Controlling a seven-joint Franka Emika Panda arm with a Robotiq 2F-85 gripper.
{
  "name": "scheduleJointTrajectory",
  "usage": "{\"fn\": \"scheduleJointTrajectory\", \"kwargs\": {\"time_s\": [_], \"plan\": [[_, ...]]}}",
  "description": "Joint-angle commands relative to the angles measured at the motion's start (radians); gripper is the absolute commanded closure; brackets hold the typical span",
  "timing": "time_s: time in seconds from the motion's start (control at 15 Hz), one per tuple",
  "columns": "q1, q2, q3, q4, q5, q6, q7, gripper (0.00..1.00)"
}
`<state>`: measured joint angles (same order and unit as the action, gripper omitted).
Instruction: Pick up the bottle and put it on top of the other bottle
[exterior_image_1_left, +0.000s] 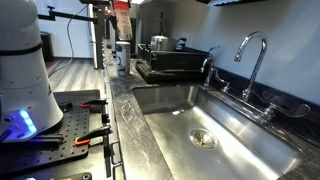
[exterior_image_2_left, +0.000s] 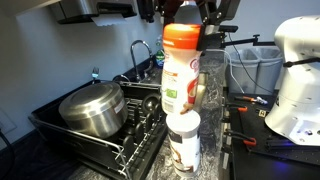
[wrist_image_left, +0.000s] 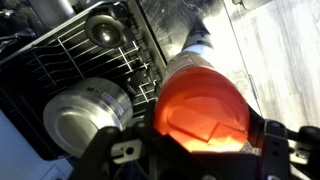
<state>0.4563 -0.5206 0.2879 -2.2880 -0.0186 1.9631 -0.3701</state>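
Bottle (exterior_image_2_left: 181, 75), red cap (wrist_image_left: 200, 105) up, is held upright just above the other bottle (exterior_image_2_left: 183, 142) on the desk (exterior_image_1_left: 125, 130) beside the dish rack (exterior_image_2_left: 70, 140); claw (wrist_image_left: 198, 148) straddles the cap from above, one finger each side, pinching it.
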Motion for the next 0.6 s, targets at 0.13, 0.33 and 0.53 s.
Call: {"fn": "scheduleJointTrajectory", "kwargs": {"time_s": [0.13, 0.33, 0.53], "plan": [[0.017, 0.04, 0.009, 0.039, 0.027, -0.002, -0.004, 0.44], [0.023, 0.055, 0.017, 0.055, 0.035, -0.02, -0.005, 0.44], [0.024, 0.066, 0.023, 0.061, 0.035, -0.036, -0.001, 0.44]]}}
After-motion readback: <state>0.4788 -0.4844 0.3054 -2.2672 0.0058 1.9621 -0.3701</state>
